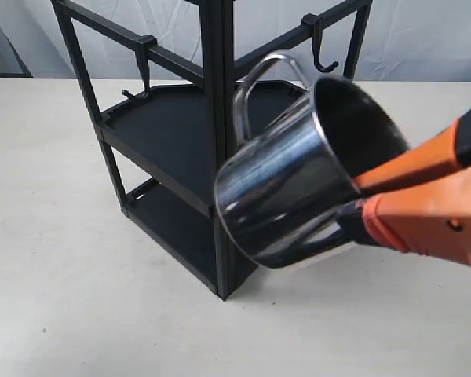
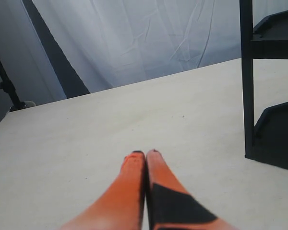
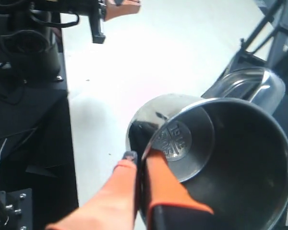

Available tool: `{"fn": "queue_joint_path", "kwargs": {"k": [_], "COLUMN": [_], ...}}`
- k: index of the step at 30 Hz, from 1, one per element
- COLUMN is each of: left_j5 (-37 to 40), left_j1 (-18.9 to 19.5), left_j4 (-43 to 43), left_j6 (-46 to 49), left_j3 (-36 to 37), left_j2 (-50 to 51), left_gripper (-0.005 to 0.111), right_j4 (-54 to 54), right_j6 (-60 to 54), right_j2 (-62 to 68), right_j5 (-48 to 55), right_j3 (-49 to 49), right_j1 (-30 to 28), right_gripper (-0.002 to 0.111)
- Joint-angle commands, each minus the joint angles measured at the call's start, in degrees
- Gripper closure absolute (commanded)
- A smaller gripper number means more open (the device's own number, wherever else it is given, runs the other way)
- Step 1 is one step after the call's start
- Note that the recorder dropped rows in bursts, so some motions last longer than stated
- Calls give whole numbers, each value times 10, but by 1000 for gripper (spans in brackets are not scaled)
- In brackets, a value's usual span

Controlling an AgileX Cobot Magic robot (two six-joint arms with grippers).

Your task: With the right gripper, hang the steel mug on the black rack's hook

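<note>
The steel mug (image 1: 286, 184) hangs in the air in front of the black rack (image 1: 180, 133), tilted on its side with its looped handle (image 1: 259, 82) upward. My right gripper (image 1: 361, 200) is shut on the mug's wall, one orange finger inside and one outside. In the right wrist view the mug (image 3: 221, 143) shows its stamped base, pinched by the right gripper (image 3: 141, 158). A hook (image 1: 322, 47) hangs from the top bar just behind the mug's rim; another hook (image 1: 141, 75) hangs at the left. My left gripper (image 2: 145, 154) is shut over the table, holding nothing.
The rack's post and trays (image 2: 273, 96) stand near the left gripper. White cloth backdrop (image 2: 134, 43) runs behind the beige table (image 1: 63, 259). Dark robot base and cables (image 3: 24, 72) lie off the table's edge.
</note>
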Motion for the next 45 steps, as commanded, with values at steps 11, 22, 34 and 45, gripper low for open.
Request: {"fn": "queue_joint_path", "kwargs": {"k": [11,22,34,45], "left_j5": [-7,-11,-11,-11], "left_j1": [-4,-10,-27,-27], "left_j4": [1,1,1,2], "left_j6": [-1,-1,-1,-1], "left_j3": [0,0,0,0], "left_j2": [-4,-4,-4,-4], "left_gripper": [105,105,105,105], "right_j4": [-213,-291,-431,-492], "right_j6": [182,189,270,296], "right_j2": [24,135,165,176], "right_j5": [32,114,150,129], "right_j3": [6,6,6,6], "right_j1": [2,2,2,2], "right_gripper": [109,109,109,109]}}
